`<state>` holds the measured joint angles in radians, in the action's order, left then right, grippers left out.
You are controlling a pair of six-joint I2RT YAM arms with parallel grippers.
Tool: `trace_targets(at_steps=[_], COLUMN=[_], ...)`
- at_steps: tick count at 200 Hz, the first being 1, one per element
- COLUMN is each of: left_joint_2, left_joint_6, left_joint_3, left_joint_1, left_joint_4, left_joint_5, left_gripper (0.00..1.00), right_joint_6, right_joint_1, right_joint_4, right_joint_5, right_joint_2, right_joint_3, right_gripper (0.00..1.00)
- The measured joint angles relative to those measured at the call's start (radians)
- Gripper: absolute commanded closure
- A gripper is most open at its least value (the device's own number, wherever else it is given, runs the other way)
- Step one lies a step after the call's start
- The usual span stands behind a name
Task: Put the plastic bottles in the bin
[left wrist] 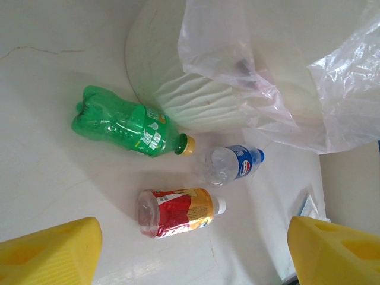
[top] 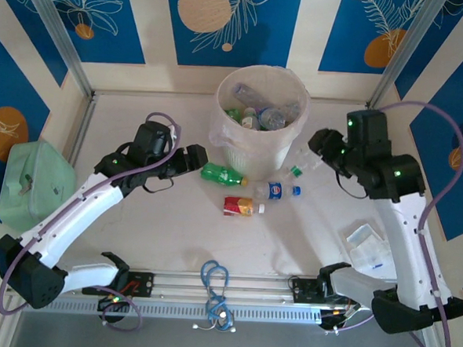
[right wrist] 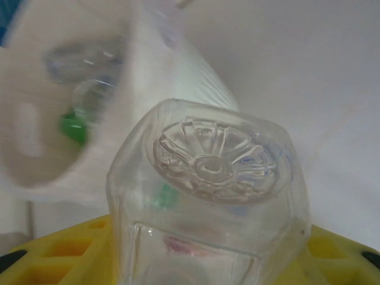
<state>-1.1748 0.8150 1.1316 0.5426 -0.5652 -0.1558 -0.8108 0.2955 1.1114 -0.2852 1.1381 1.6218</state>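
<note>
Three bottles (top: 274,191) beside bin (top: 257,147), right fingers (right wrist: 338,252) gripping clear bottle (right wrist: 214,196)

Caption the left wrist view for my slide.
Open left gripper faces green bottle, blue-labelled bottle and red-labelled bottle lying beside the bin.

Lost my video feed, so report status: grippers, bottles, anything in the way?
Left gripper open, aimed at green bottle, blue-label bottle, red-label bottle lying on table. Right gripper shut on clear bottle beside bin. Nothing seen blocking bin.
</note>
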Motion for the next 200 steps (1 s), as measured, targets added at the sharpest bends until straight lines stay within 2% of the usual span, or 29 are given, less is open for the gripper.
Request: trace_targets(at_steps=[39, 73, 133, 156, 180, 200], left_joint_2=[0.0, 0.0, -0.016, -0.031, -0.046, -0.06], left_joint_6=[0.018, 0.026, 0.054, 0.068, 0.071, 0.078], left_joint_3=[-0.006, -0.021, -0.066, -0.067, -0.067, -0.067], left_joint_1=[-0.004, -0.005, -0.01, -0.011, -0.011, -0.016], left_joint_4=[0.001, 0.001, 0.008, 0.013, 0.031, 0.036], left_joint_5=[0.0, 0.0, 0.0, 0.0, 0.0, 0.0], left_gripper=[0.19, 0.19, 0.2, 0.2, 0.16, 0.12], right_joint_6=[0.031, 0.03, 0.038, 0.051, 0.056, 0.063], right_joint_1=[0.003, 0.018, 0.02, 0.02, 0.02, 0.02], right_joint_4=[-0.062, -0.121, -0.112, -0.089, -0.06, -0.041], right_joint_5=[0.111, 0.179, 0.228, 0.24, 0.253, 0.256], right_joint_2=[0.202, 0.401, 0.716, 0.781, 0.819, 0.831], right_joint_3=[0.278, 0.441, 0.755, 0.81, 0.817, 0.814], right_gripper=[0.48, 0.47, 0.45, 0.36, 0.19, 0.16])
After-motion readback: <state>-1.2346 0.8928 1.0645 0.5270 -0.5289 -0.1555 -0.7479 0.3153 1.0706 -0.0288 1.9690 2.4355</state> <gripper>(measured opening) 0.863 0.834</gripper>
